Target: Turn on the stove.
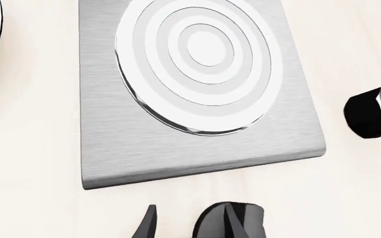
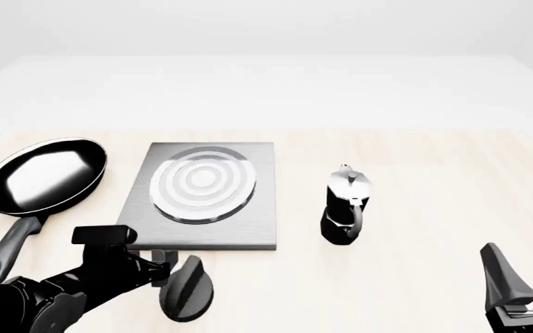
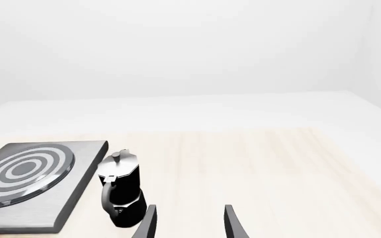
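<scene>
Nearest the front camera, at about 7 o'clock in its frame, the left gripper (image 2: 175, 274) sits low over the table with the black ridged knob (image 2: 189, 288) at its fingertips. In the left wrist view one finger (image 1: 148, 224) shows as a thin blade on one side and the knob (image 1: 233, 220) fills the space beside it, with the second finger lying against the knob's dark body. The fingers look set at the knob's left side, but the pictures do not show clearly whether they press on it, so I cannot tell if the grip is closed.

The right gripper (image 2: 527, 267) stands at about 5 o'clock in the front view, its two fingers spread apart and pointing up, holding nothing. The right wrist view shows the same gap between the fingertips (image 3: 147, 220), with bare table beyond.

The stove (image 2: 257, 208), a flat brushed-grey slab with a round burner (image 2: 202, 184) of concentric rings, lies just past the knob toward 12 o'clock, slightly left of the frame's middle. Its near edge is close to the knob, with a strip of table between them.

The frying pan (image 2: 44, 173) rests at 9 o'clock of the stove, near it, its handle running back toward the left arm. The moka pot (image 2: 345, 208) stands upright at 3 o'clock of the stove, just beside it.
</scene>
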`<control>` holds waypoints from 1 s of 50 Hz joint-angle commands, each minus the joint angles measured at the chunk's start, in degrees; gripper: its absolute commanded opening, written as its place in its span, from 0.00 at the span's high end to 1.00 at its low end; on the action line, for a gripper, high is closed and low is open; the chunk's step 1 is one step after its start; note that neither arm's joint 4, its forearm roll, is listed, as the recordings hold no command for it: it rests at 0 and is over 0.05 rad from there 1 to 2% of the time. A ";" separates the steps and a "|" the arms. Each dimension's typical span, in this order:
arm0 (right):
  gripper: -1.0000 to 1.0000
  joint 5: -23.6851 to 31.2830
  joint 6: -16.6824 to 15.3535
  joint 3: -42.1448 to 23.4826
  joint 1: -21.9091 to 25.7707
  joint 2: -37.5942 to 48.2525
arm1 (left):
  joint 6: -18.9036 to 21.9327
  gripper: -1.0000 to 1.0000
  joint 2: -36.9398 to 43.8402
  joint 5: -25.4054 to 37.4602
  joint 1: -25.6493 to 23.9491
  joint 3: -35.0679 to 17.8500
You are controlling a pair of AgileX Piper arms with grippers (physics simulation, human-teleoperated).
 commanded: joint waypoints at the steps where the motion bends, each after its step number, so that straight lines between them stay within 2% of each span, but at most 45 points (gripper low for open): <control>1: 0.00 -0.19 -0.03 0.00 0.02 0.21 | 2.41 0.00 -0.82 0.70 2.90 0.45; 13: 0.00 -0.07 -0.11 0.00 0.04 0.05 | 2.46 0.00 -2.05 1.61 3.31 0.50; 28: 0.00 -0.29 -0.66 0.00 0.21 0.38 | 4.29 0.00 -10.97 5.23 4.67 3.43; 45: 0.00 -0.38 -1.48 0.00 0.39 0.81 | 5.99 0.00 -28.06 13.37 6.25 7.64; 50: 0.00 -0.83 -1.92 0.00 0.48 1.28 | 6.41 0.00 -35.94 18.13 6.85 8.19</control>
